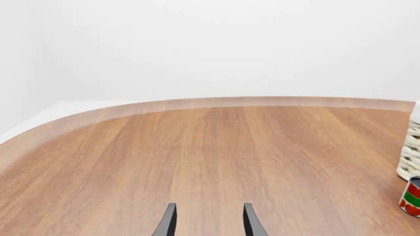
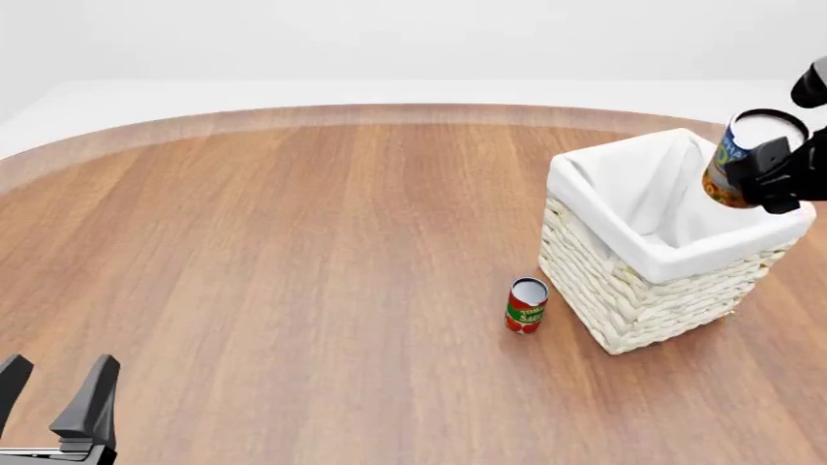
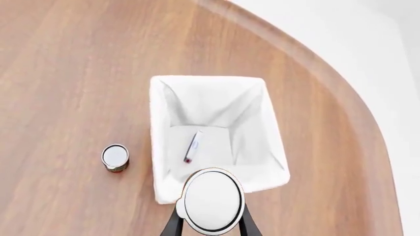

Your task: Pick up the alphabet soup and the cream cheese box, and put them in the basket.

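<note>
Front view: nearest the camera, at the lower left, the left end effector [image 2: 58,386] sits low over the surface [image 2: 297,262] with its two dark, tapered fingers spread apart and nothing between them. In the left wrist view the same fingers [image 1: 167,222] point out across bare wood toward the curved far edge.

The surface is brown wood with long grain streaks and a paler band along its rounded rim. Farther out, right of centre, a small red-and-green can [image 2: 525,305] stands upright with a pale lid; its label carries light lettering too small to read. It stands just beside the near corner of the basket [image 2: 621,291], apart from it.

The basket is square and tall, woven of thick cream-white wicker in horizontal rows, with a smooth white cloth liner folded over its rim. In the right wrist view a thin flat item, seemingly the cream cheese box [image 3: 192,146], lies on the liner at the bottom; its print cannot be made out.

Farthest right, the right end effector [image 2: 752,176] reaches in from the edge, raised above the basket's rim and clenched around the alphabet soup [image 2: 739,160]. The can is tilted, showing a white top, blue label and orange lower part. In the right wrist view its round white top [image 3: 210,200] sits between the fingers, over the basket's near rim.
</note>
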### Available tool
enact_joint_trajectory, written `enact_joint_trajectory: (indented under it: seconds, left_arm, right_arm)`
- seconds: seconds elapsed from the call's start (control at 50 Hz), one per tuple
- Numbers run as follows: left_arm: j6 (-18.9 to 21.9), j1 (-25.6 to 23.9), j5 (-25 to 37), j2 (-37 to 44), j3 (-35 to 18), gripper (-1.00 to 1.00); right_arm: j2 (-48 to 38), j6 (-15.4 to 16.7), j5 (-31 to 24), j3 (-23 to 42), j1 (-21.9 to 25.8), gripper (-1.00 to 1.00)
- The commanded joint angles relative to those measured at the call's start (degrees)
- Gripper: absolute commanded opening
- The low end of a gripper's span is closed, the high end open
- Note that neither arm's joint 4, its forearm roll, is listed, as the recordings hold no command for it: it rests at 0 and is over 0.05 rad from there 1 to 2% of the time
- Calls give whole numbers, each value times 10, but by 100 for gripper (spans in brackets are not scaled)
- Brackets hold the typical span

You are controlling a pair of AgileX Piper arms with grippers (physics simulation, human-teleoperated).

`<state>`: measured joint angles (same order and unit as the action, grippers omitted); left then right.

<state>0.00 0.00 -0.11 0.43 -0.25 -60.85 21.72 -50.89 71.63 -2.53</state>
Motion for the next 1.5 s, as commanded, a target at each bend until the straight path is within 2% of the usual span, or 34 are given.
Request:
enact_joint_trajectory:
  seconds: [0.02, 0.1, 0.14, 0.24, 0.5, 0.52, 0.54, 0.62, 0.64, 0.7, 0.74, 0.8, 1.28, 1.5]
  left_arm:
    - [0, 0, 0, 0, 0, 100]
    - [0, 0, 0, 0, 0, 100]
    - [0, 0, 0, 0, 0, 100]
    - [0, 0, 0, 0, 0, 100]
    - [0, 0, 0, 0, 0, 100]
    - [0, 0, 0, 0, 0, 100]
    - [0, 0, 0, 0, 0, 100]
    - [0, 0, 0, 0, 0, 100]
    - [0, 0, 0, 0, 0, 100]
    - [0, 0, 0, 0, 0, 100]
    - [0, 0, 0, 0, 0, 100]
    - [0, 0, 0, 0, 0, 100]
    - [0, 0, 0, 0, 0, 100]
    - [0, 0, 0, 0, 0, 100]
  right_arm:
    - [-33, -5, 28, 4, 3, -100]
    - [-42, -6, 37, -2, 6, -100]
    - [-55, -5, 28, 17, 5, -100]
    - [-66, 1, 54, -5, 1, -100]
    - [-112, 6, 94, -14, -7, -100]
    - [-119, 8, 78, 8, -9, -100]
    - [-121, 7, 95, -9, -8, -100]
    - [-131, 10, 106, -12, -12, -100]
    - [-138, 10, 92, 10, -15, -100]
    - [-144, 14, 89, 19, -15, -100]
    - [-144, 14, 112, -5, -15, -100]
    - [-149, 16, 118, -8, -15, -100]
    - [-156, 22, 126, -6, -20, -100]
    - [-185, 9, 140, -2, -30, -100]
